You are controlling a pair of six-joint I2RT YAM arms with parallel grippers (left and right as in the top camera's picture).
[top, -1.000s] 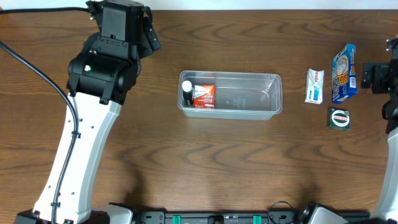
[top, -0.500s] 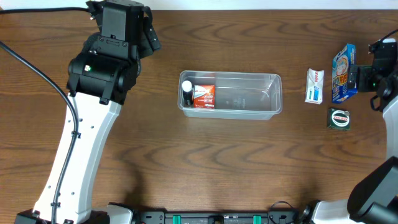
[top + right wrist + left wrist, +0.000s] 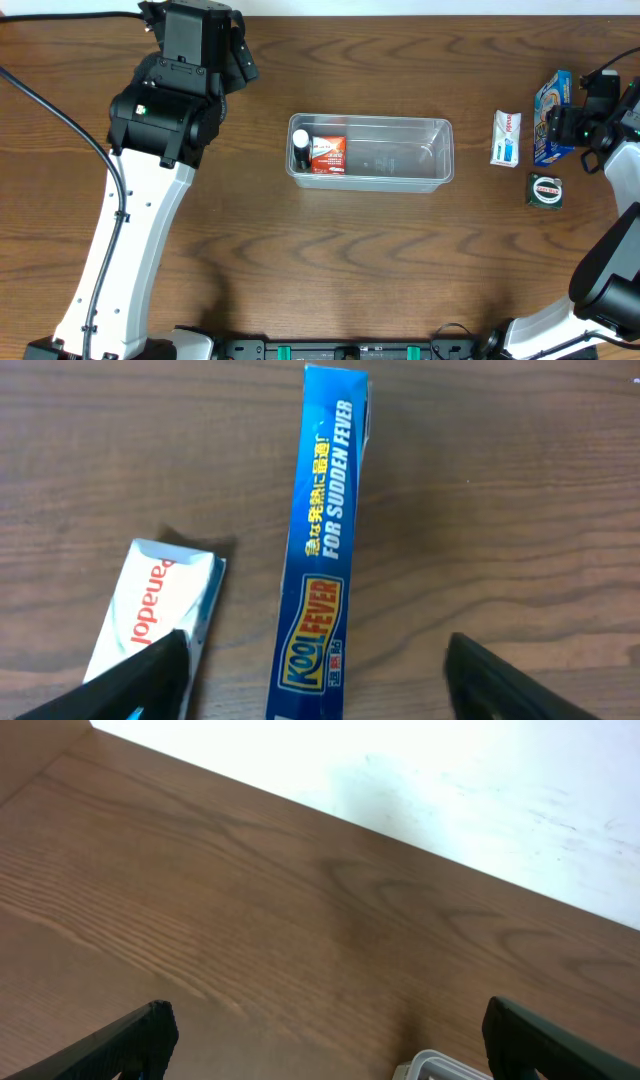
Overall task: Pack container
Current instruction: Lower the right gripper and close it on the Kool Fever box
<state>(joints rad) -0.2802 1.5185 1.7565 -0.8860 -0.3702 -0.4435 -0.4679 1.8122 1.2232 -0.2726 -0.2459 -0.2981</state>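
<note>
Over the last second the right hand (image 3: pixel 568 126) has swung in from the 3 o'clock edge of the desk (image 3: pixel 300 260) and now hangs over the blue Kool Fever box (image 3: pixel 552 118). Nothing else has shifted. That suggests the blue box is the next item to go in, with the approach nearly done and the grasp not yet made.

From the wrist camera, the right hand (image 3: pixel 330 680) is spread wide, one finger on each side of the blue box (image 3: pixel 325 540), which stands on its narrow edge (no contact shows yet). The white Panadol pack (image 3: pixel 150 620) lies just beside it, close to one finger, so closing could nudge it.

The container (image 3: pixel 370 152) sits at the desk's centre, well apart from the right hand, toward 9 o'clock from it. A small red box (image 3: pixel 328 154) and a dark bottle (image 3: pixel 301 150) already fill its 9 o'clock end; the rest is free. A green tin (image 3: pixel 545 190) waits at 6 o'clock of the blue box.

The left hand (image 3: pixel 340 1040) is also wide, empty, parked toward 10 o'clock of the container.
</note>
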